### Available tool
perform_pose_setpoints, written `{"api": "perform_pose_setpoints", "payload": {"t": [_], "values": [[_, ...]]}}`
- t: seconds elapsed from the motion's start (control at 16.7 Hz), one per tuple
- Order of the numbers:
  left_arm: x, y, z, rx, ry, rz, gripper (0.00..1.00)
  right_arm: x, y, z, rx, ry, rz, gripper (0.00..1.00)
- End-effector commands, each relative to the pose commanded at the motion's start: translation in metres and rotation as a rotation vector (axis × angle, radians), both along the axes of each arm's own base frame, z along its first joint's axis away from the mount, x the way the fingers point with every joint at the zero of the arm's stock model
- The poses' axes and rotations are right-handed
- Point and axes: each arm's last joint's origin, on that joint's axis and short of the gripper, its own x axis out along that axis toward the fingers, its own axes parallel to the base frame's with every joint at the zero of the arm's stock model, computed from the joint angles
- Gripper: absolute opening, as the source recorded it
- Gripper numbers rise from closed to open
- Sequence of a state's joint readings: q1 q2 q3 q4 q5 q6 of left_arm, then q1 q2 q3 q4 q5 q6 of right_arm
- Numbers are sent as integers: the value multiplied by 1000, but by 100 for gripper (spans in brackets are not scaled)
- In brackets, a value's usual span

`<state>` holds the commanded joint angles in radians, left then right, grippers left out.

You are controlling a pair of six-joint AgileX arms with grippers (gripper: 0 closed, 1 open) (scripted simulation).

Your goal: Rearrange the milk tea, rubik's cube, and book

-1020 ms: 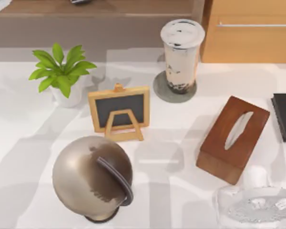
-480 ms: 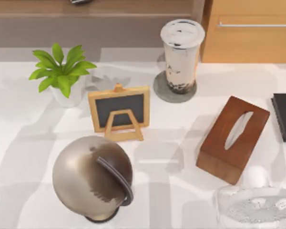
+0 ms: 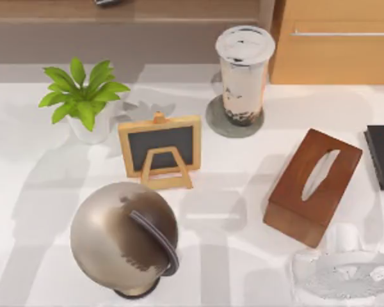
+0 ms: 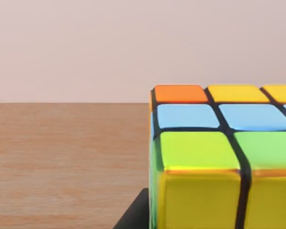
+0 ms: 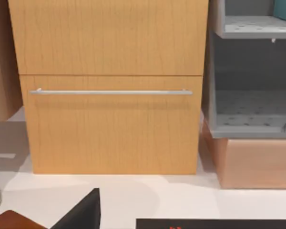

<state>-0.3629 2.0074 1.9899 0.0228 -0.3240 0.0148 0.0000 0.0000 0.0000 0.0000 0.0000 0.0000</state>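
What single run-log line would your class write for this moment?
milk tea: upright on grey coaster | rubik's cube: close before left wrist camera, on wooden surface | black book: table's right edge

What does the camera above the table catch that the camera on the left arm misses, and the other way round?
The top view alone has the milk tea upright on a grey coaster, a potted plant, a small chalkboard easel, a metal globe, a wooden tissue box and a black book at the right edge. The left wrist view alone has the rubik's cube close up, resting on a wooden surface. I cannot pick out anything that both share.
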Motion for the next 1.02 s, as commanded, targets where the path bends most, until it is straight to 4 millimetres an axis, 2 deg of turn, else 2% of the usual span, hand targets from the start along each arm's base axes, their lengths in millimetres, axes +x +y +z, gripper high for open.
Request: {"api": "perform_pose_setpoints", "payload": {"t": [0.18,0.96,1.02], "values": [[0,0,0,0,0,0,0,0,0,0,0,0,0,100],[0,0,0,0,0,0,98,0,0,0,0,0,0,100],[0,0,0,0,0,0,100,0,0,0,0,0,0,100]]}}
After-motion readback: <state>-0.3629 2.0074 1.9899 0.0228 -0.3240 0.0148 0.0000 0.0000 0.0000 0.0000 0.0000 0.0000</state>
